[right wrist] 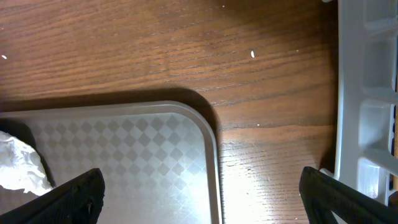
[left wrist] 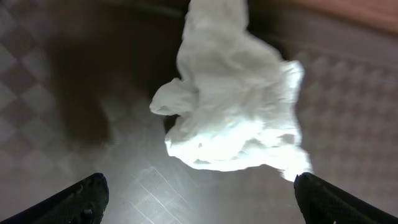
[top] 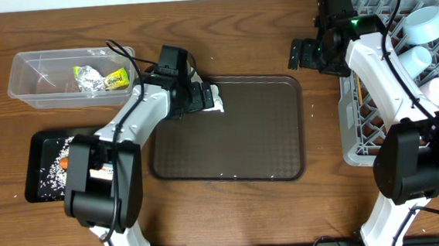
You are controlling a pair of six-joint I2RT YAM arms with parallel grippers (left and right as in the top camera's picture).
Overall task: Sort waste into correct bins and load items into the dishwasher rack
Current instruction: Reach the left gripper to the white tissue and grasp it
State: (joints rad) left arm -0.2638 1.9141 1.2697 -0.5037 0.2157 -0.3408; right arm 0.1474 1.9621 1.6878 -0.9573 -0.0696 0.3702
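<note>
A crumpled white tissue (left wrist: 233, 106) lies on the far left corner of the brown serving tray (top: 236, 137). My left gripper (left wrist: 199, 200) hovers open just over the tissue (top: 216, 102), with nothing between its fingers (left wrist: 81, 199). The clear tub (top: 38, 77) at the back left holds the crumpled wrapper (top: 100, 77). Rice grains (top: 51, 172) and the carrot (top: 64, 161) sit in the black tray (top: 36, 143). At the right, the grey rack (top: 355, 121) holds a light-blue bowl (top: 427, 23) and two cups (top: 415, 57). My right gripper (top: 304, 53) is open and empty between the brown tray and the rack.
In the right wrist view the open right gripper (right wrist: 202, 196) looks down on the brown tray's far right corner (right wrist: 205, 124), bare wood and the rack's wall (right wrist: 348, 93). A few stray grains (right wrist: 252, 54) lie on the wood.
</note>
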